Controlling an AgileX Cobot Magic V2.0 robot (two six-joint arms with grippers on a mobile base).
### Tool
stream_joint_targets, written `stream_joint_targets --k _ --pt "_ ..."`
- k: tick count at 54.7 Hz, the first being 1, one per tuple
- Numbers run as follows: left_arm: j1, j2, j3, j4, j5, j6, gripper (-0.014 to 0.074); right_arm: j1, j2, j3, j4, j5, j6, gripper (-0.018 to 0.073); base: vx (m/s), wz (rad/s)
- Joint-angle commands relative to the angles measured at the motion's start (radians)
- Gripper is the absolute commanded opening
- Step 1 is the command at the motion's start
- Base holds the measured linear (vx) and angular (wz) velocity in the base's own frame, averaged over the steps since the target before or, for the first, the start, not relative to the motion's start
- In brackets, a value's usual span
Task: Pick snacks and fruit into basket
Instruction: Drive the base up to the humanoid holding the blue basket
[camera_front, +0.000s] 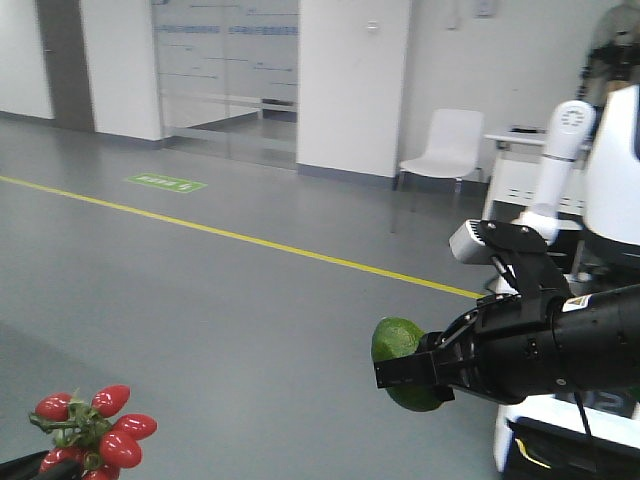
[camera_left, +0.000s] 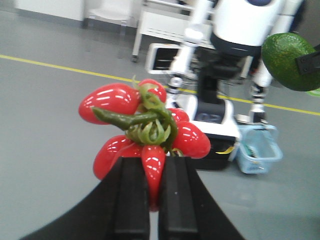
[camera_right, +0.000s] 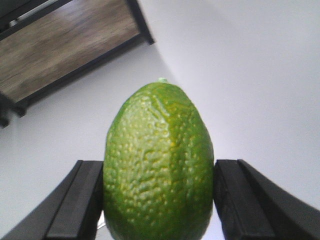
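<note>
— Where is the oval, pebbly-skinned glossy green fruit (camera_right: 159, 165) found?

— It is clamped between the two flat black fingers (camera_right: 75, 205) of the right gripper (camera_front: 412, 375), held aloft over the smooth grey floor (camera_front: 200, 290). Its dimpled rind is seen closely in the right wrist view, with a small stem nub at the top.

— And the left gripper (camera_left: 150, 200)?

— Its black jaws are pressed together on one lobe of a cluster of shiny red plastic chilli-shaped fruits with a curled green stalk (camera_left: 145, 127).

— Is the small light-blue latticed plastic basket (camera_left: 257, 150) seen?

— It is seen in the left wrist view, set on the floor just beside the base of a white and black robot (camera_left: 225, 60); something lies inside, too blurred to be told.

— Anything farther out?

— A yellow line (camera_front: 240, 238) is painted across the floor, and a white moulded chair (camera_front: 445, 150) stands by the wall.
</note>
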Motion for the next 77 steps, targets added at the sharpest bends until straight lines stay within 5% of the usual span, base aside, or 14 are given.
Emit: stream_joint_targets --k 1,36,77 --pt "-0.004 -0.007 -0.030 0.049 0.023 0.001 0.0003 -0.002 -0.035 -0.032 0.036 -0.046 -0.007 -0.0010 -0.20 -0.88" --pt "-0.004 -0.007 -0.030 0.049 0.023 0.001 0.0003 -0.002 -0.035 -0.032 0.036 -0.043 -0.007 -0.0010 -0.16 -0.73" --pt "-0.004 -0.007 -0.030 0.049 0.023 0.001 0.0003 -0.002 -0.035 -0.032 0.036 -0.043 -0.007 -0.0010 0.05 -0.17"
